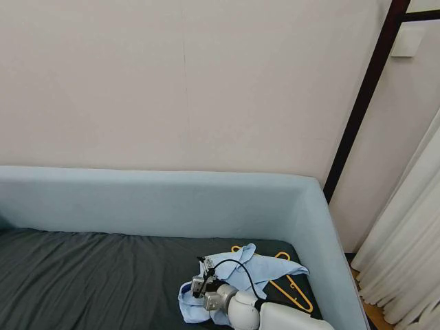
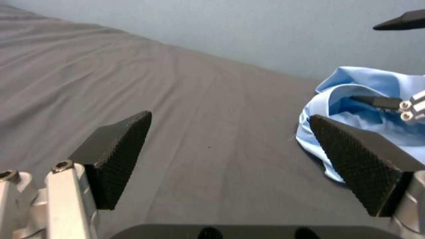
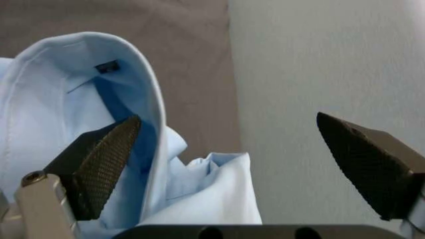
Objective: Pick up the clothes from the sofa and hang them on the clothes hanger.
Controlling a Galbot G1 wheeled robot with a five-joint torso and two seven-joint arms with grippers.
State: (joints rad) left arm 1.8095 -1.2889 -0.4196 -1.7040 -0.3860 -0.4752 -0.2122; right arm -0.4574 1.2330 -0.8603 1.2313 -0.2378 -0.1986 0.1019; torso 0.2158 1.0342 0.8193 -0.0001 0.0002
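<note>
A light blue shirt (image 1: 268,268) is seen crumpled at the lower centre-right of the head view, lying on the dark grey seat (image 1: 89,275) of the sofa, close to the corner where the pale blue backrest (image 1: 151,203) meets the side wall. An orange hanger (image 1: 300,296) is partly covered by the shirt, with its free end showing just to the shirt's right. The right gripper (image 1: 203,271) is held low over the shirt's left part, at the lower centre of the frame. In the right wrist view, its fingers (image 3: 99,159) are spread wide with nothing gripped between them. One finger is placed over the open collar of the shirt (image 3: 59,99), the other over the pale upholstery. In the left wrist view, the left gripper (image 2: 230,117) is likewise spread wide and empty above the bare seat, with the shirt (image 2: 359,79) lying just beside it.
</note>
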